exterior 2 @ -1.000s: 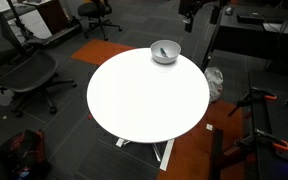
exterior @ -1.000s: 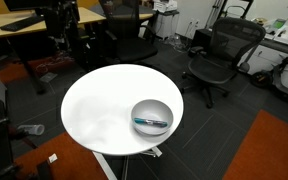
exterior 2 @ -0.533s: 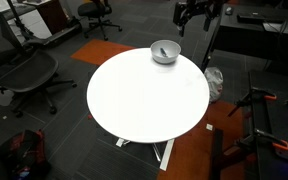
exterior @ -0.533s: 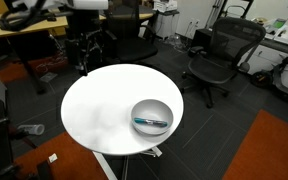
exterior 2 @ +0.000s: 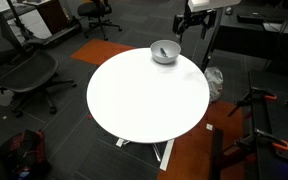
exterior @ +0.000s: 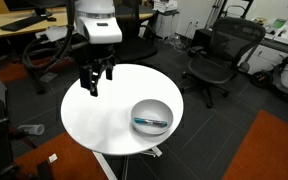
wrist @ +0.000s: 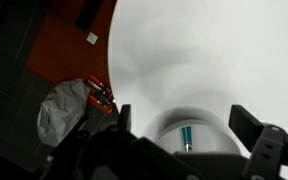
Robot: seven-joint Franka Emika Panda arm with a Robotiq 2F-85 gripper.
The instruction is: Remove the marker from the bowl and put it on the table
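Observation:
The shiny grey bowl [exterior: 152,112] stands near the edge of the round white table [exterior: 94,118] and also shows in an exterior view [exterior 2: 165,50]. The teal marker [exterior: 150,122] lies inside it. My gripper [exterior: 94,82] hangs open and empty in the air beside the table's edge, well apart from the bowl; an exterior view [exterior 2: 192,24] shows it above and beyond the bowl. In the wrist view the bowl [wrist: 212,112] and the marker [wrist: 186,135] sit low between my two open fingers [wrist: 184,118], with the table [wrist: 204,45] stretching beyond.
Black office chairs [exterior: 216,55] and wooden desks [exterior: 29,22] ring the table. Another chair [exterior 2: 24,72] stands beside the table. A pale crumpled bag [exterior 2: 214,82] lies on the floor by the table, also in the wrist view [wrist: 64,108]. Orange carpet [exterior: 269,150] covers part of the floor.
The arm has swung into view and come down toward the table's edge, closer to the bowl. The bowl and marker have not moved.

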